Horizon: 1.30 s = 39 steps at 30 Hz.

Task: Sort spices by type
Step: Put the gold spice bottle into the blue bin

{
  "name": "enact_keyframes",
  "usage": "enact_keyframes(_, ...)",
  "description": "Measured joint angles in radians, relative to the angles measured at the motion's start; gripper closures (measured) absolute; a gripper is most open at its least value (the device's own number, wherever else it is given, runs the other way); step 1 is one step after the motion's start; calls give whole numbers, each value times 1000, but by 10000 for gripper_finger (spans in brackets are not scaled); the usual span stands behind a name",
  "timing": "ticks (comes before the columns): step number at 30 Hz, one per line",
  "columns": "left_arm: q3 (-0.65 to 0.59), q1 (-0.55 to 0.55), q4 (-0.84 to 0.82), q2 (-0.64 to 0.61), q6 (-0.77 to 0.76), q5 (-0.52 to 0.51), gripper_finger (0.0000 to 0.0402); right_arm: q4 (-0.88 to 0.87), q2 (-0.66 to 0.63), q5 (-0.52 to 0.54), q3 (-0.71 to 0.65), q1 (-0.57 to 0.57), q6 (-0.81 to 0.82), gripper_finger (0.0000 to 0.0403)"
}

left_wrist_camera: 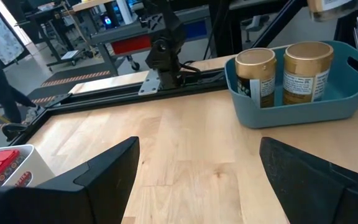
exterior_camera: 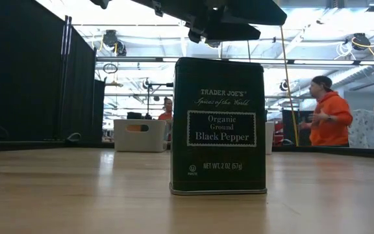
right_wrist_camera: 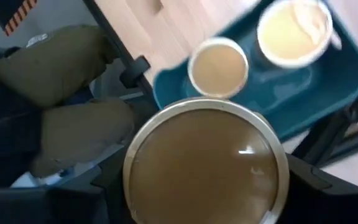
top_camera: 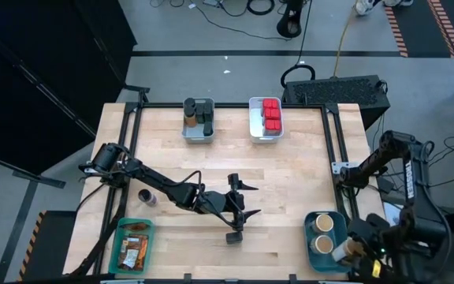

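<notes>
A dark boxy black-pepper tin [exterior_camera: 218, 127] stands upright on its base on the table [top_camera: 290, 181], near the near edge [top_camera: 233, 236]. My left gripper [top_camera: 246, 199] hovers open just beyond and above it [exterior_camera: 221, 27], touching nothing; its fingers frame bare table in the left wrist view [left_wrist_camera: 197, 180]. My right gripper [top_camera: 344, 252] is shut on a round tan-topped jar [right_wrist_camera: 207, 163] over the near right corner of the blue bin [top_camera: 309, 233]. That bin holds two more tan-topped jars [left_wrist_camera: 255, 74] [left_wrist_camera: 307, 70]. A dark-capped cylindrical jar [top_camera: 146, 197] stands by the left arm. My right gripper holds the tan-topped jar by its sides just under the lid [right_wrist_camera: 135, 186], pinched between the two fingers, which stand on opposite sides of it. The jar is lifted clear, its lid facing the wrist camera, with the blue bin [right_wrist_camera: 328, 81] below and beyond it.
A grey bin [top_camera: 198, 130] with dark jars and a white bin [top_camera: 252, 126] with red tins sit at the far edge. A teal bin [top_camera: 120, 251] with brown-orange packets sits at the near left corner. Black rails frame the table. People stand in the room behind.
</notes>
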Motion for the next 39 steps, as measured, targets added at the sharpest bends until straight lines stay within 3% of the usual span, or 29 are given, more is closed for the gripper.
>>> enact_keyframes(9,0,0,0,0,-1,0,70,115,0,7,-116,69,138,150)
enact_keyframes(39,0,1,0,0,0,0,70,296,1,-16,-373,24,-89,150)
